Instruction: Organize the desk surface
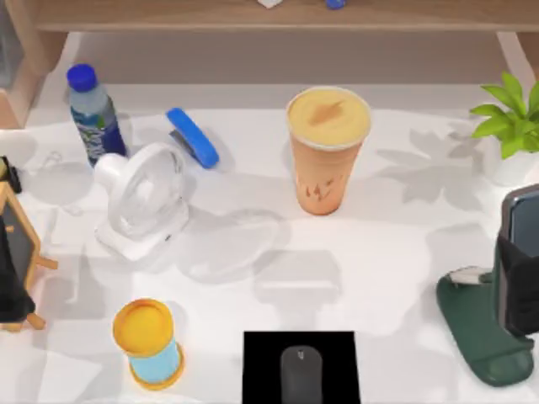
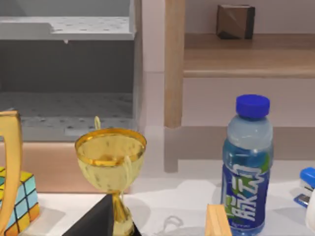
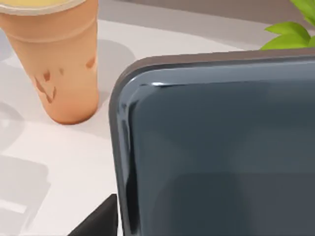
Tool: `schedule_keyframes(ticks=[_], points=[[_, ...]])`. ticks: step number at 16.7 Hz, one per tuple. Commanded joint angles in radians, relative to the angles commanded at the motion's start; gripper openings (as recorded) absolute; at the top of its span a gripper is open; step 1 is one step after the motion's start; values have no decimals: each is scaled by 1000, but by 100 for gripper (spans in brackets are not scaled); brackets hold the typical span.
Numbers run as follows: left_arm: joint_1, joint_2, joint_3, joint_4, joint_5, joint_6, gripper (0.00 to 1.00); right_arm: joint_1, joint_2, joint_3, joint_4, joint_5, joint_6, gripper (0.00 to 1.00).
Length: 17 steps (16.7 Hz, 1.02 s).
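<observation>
White desk surface [image 1: 396, 252]: top view, big and bare in the middle, with things standing round it.
Phone [image 1: 520, 244]: at 3 o'clock, upright on the green stand [image 1: 480, 328], I think so its screen shows.
Mouse [image 1: 301, 374]: at 6 o'clock, on the black mat [image 1: 261, 362].
Left wrist view: left gripper [image 2: 98, 221] low and level, facing the bottle [image 2: 246, 167] and gold cup [image 2: 110, 157]; jaws, cannot tell.
Right wrist view: right gripper [image 3: 96, 221] right up against the phone [image 3: 221, 147]; jaws, cannot tell.

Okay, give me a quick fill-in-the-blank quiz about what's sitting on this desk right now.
1. The water bottle has a ____ cap.
2. The computer mouse lies on a ____ square mat.
3. The white desk fan stands on the top view's ____ half of the desk surface.
4. The tall cup is ____ in colour.

Missing words: blue; black; left; orange.
</observation>
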Motion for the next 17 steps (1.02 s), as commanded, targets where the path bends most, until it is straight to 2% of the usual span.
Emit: schedule_keyframes(ticks=[8, 12, 17], points=[[0, 0, 0, 0, 0, 0, 100, 30, -107, -31, -37, 21, 20, 100], [0, 0, 0, 0, 0, 0, 100, 104, -179, -43, -84, 75, 52, 100], [0, 0, 0, 0, 0, 0, 100, 187, -137, -3, -164, 158, 95, 100]])
